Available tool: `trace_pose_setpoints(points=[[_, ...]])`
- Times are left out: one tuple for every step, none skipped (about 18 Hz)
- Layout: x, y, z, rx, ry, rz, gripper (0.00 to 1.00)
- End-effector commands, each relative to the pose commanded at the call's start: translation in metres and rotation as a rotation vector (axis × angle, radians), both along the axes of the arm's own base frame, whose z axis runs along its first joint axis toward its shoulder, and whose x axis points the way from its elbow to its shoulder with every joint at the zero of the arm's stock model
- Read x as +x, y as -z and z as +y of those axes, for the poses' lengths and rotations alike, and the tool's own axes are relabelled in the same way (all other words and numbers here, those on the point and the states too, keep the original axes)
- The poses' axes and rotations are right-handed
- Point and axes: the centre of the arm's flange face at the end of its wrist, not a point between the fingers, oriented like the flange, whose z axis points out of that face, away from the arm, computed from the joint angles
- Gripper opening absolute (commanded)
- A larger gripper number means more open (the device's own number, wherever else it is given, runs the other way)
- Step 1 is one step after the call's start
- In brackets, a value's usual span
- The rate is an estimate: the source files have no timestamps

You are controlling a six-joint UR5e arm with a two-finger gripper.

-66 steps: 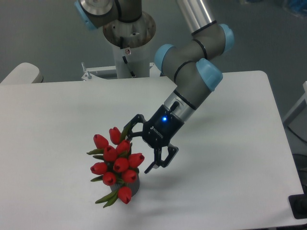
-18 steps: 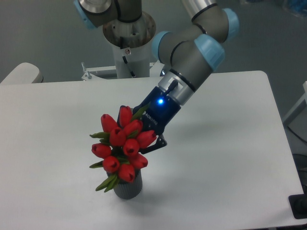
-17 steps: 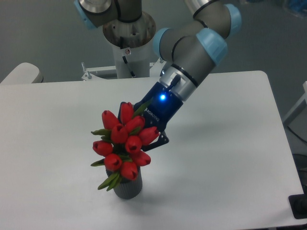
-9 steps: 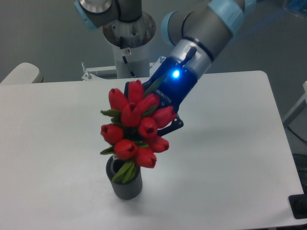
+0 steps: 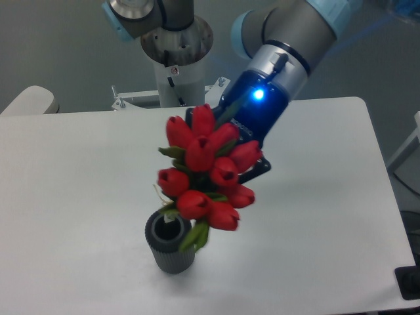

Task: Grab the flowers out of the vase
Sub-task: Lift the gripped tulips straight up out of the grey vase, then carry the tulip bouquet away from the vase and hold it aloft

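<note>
The flowers (image 5: 209, 172), a bunch of red tulip buds with green leaves, hang in the air above and to the right of the vase (image 5: 170, 244). The vase is a dark grey ribbed cylinder with a thick rim, standing upright on the white table (image 5: 72, 177); its mouth shows open. My gripper (image 5: 246, 164) is shut on the flowers from behind; its fingers are mostly hidden by the buds. A few leaf tips still hang over the vase rim.
The arm's base column (image 5: 176, 62) stands at the table's far edge. A pale rounded object (image 5: 26, 102) sits off the table's far left corner. A dark object (image 5: 408, 283) lies at the front right edge.
The gripper closed on the bunch and has lifted it up and to the right, out of the vase. The vase has stayed in place.
</note>
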Motion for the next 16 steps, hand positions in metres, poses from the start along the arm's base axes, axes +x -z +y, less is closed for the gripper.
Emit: trace_pose_setpoints(points=[[-0.009, 0.003, 0.000, -0.003, -0.009, 0.005, 0.32], [-0.024, 0.007, -0.005, -0.005, -0.025, 0.004, 0.32], [-0.035, 0.012, -0.010, -0.006, -0.038, 0.008, 0.32], [-0.046, 0.017, -0.013, -0.004, -0.041, 0.016, 0.32], [-0.052, 0.020, -0.014, -0.002, -0.043, 0.026, 0.32], [-0.058, 0.022, -0.016, -0.003, -0.048, 0.032, 0.32], [-0.061, 0.024, -0.018, -0.003, -0.049, 0.044, 0.32], [-0.068, 0.029, -0.022, -0.004, -0.051, 0.058, 0.32], [-0.074, 0.032, -0.027, -0.004, -0.054, 0.074, 0.32], [-0.079, 0.036, -0.032, -0.004, -0.058, 0.082, 0.31], [-0.086, 0.038, -0.038, -0.005, -0.066, 0.091, 0.31], [-0.089, 0.038, -0.042, -0.002, -0.068, 0.108, 0.31], [-0.090, 0.042, -0.042, -0.003, -0.064, 0.119, 0.31], [-0.091, 0.042, -0.043, -0.001, -0.059, 0.141, 0.31], [-0.089, 0.044, -0.042, -0.001, -0.051, 0.159, 0.31], [-0.089, 0.046, -0.042, -0.008, -0.049, 0.172, 0.31]])
